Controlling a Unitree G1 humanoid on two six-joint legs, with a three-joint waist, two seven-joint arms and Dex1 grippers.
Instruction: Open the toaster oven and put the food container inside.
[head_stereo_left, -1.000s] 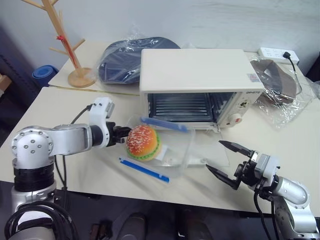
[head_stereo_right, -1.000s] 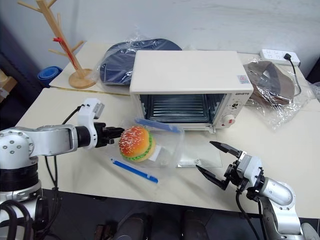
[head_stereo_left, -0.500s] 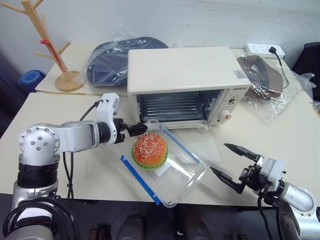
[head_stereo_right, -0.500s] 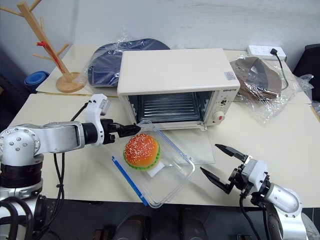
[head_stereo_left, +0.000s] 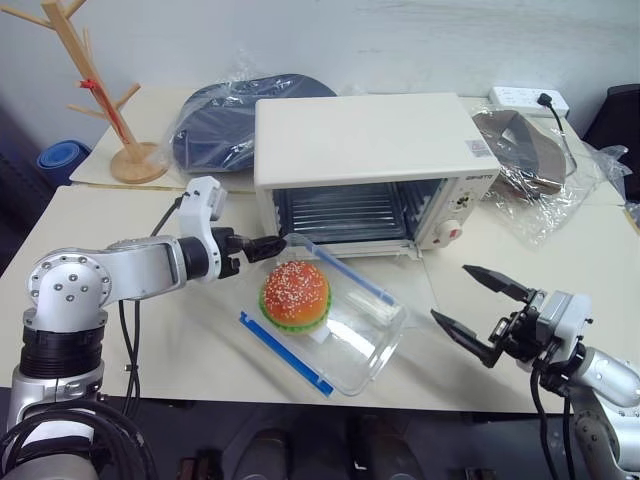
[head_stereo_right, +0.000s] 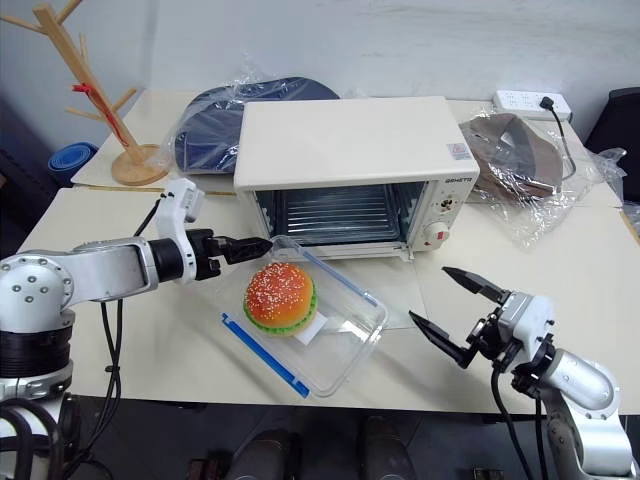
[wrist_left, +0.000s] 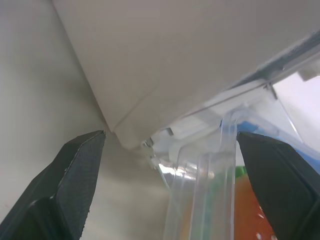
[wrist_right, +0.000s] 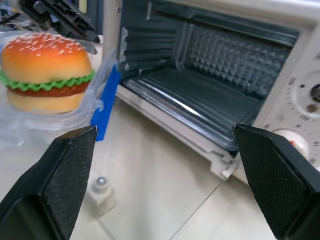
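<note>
The right wrist view shows the toaster oven (wrist_right: 210, 95) racks; the clear food container (head_stereo_left: 335, 315) holds 1 burger. Left pincer (head_stereo_left: 262, 245) and right pincer (head_stereo_left: 478, 308) are spread.

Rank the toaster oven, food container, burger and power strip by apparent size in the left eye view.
1. toaster oven
2. food container
3. burger
4. power strip, though it lies farthest away, so unsure.

Both arms are silver metal with rounded, screw-studded joints and white wrist blocks. Black cables loop beside them. The left gripper (head_stereo_left: 262, 246) and right gripper (head_stereo_left: 479, 307) have pointed black fingers.
</note>
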